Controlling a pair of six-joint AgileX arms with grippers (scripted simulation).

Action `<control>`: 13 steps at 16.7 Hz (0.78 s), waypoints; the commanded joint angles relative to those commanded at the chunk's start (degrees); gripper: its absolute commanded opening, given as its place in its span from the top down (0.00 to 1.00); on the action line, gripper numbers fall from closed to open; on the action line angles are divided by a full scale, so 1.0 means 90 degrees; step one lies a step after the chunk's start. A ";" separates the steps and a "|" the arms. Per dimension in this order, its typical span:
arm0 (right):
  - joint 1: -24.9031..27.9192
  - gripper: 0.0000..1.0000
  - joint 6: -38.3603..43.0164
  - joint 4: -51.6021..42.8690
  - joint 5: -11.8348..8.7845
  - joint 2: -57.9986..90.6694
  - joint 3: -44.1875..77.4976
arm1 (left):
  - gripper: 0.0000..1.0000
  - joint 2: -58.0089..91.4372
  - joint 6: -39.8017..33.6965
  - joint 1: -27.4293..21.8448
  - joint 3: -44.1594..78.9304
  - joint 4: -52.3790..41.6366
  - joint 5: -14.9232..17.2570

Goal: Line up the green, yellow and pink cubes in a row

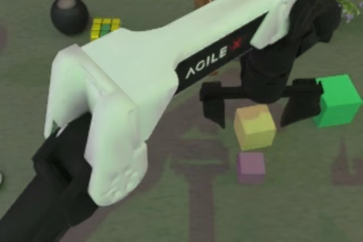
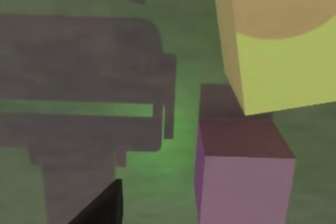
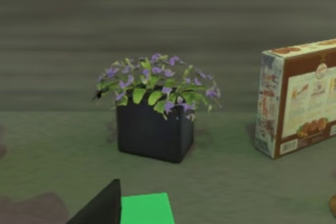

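A: What does the desk (image 1: 317, 208) look like?

B: Dull green, crossed by murky mauve-grey shadows of the arms. The right wrist view shows a grey, banded wall behind it.

A: Count things for me, starting from the left.

B: One dark ball (image 1: 69, 14) at the far left, one gridded puzzle cube (image 1: 104, 26) just beside it, partly under the big white arm. Then three plain cubes on the right half: one yellow cube (image 1: 254, 127), one pink cube (image 1: 251, 166) near it on the side closer to the camera's lower edge, a small gap between them, and one green cube (image 1: 338, 100) further right. One potted plant (image 3: 154, 109) with purple flowers sits at the far right corner, and one printed carton (image 3: 297, 104) stands well apart from it.

A: And the hands?

B: The left hand (image 1: 261, 103) hovers over the cubes with its black fingers spread wide; one finger (image 1: 303, 103) hangs between the yellow and green cubes, the other left of the yellow cube. It pinches nothing. For the right hand (image 3: 102, 205), only one dark fingertip shows beside the green cube, so I cannot tell its state.
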 joint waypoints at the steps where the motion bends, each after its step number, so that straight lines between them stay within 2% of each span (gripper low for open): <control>1: 0.0000 0.00 0.0000 0.0000 0.0000 0.0000 0.0000 | 0.00 -0.0009 0.0000 -0.0037 -0.0011 0.0017 0.0000; 6: 0.0167 0.00 0.0103 -0.0378 0.0003 0.0542 0.0544 | 0.00 -0.0648 0.0086 0.0268 -0.0632 0.0411 -0.0030; 9: 0.0456 0.00 0.0270 -0.1016 0.0001 0.1565 0.1539 | 0.00 -0.1820 0.0266 0.0810 -0.1765 0.1105 -0.0066; 13: 0.0968 0.00 0.0567 -0.2191 -0.0004 0.3696 0.3336 | 0.00 -0.4287 0.0739 0.1804 -0.4081 0.2423 -0.0096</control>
